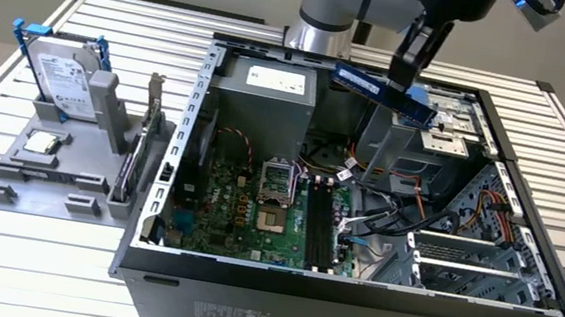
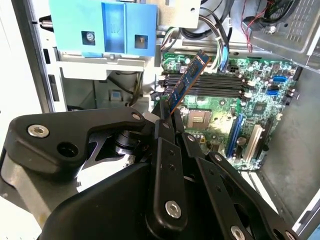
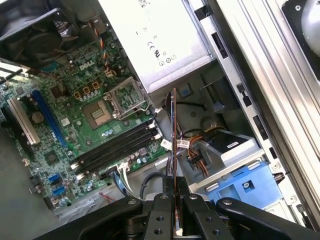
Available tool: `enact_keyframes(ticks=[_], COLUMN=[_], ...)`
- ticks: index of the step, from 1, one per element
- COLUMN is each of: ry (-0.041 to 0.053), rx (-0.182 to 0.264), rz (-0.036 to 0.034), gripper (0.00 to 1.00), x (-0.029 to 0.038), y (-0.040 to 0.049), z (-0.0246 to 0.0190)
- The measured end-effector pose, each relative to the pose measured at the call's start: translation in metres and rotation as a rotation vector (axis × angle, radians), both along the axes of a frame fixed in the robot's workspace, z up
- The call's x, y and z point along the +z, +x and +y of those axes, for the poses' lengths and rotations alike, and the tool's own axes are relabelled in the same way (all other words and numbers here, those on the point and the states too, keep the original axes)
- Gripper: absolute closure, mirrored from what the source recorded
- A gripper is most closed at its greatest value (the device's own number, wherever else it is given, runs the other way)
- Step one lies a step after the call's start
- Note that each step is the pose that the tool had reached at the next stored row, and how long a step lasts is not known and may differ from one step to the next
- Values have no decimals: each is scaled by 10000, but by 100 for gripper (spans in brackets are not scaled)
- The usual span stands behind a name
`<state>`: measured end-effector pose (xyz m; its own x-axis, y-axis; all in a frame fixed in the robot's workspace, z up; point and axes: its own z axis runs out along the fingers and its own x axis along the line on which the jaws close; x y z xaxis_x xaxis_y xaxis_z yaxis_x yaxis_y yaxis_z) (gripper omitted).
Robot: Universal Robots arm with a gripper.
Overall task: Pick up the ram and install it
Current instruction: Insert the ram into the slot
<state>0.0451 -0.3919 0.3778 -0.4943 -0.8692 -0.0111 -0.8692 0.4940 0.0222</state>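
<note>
tool [image 1: 400,82] is clenched near the middle of the ram [image 1: 368,84], holding it up over the far side of the open case [image 1: 352,293], lower edge down, I'd guess to match the black slots [image 1: 319,231] below

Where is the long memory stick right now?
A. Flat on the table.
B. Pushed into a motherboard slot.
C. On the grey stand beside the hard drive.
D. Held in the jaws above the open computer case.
D: the ram is pinched in the jaws, in the air over the open case, clear of the motherboard slots.
</note>
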Motion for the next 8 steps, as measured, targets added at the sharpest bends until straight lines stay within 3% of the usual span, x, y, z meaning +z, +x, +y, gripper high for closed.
enact_keyframes(ticks=[8], ry=[-1], rx=[-335], rz=[1], gripper=[100], x=[-1], y=[1], z=[0])
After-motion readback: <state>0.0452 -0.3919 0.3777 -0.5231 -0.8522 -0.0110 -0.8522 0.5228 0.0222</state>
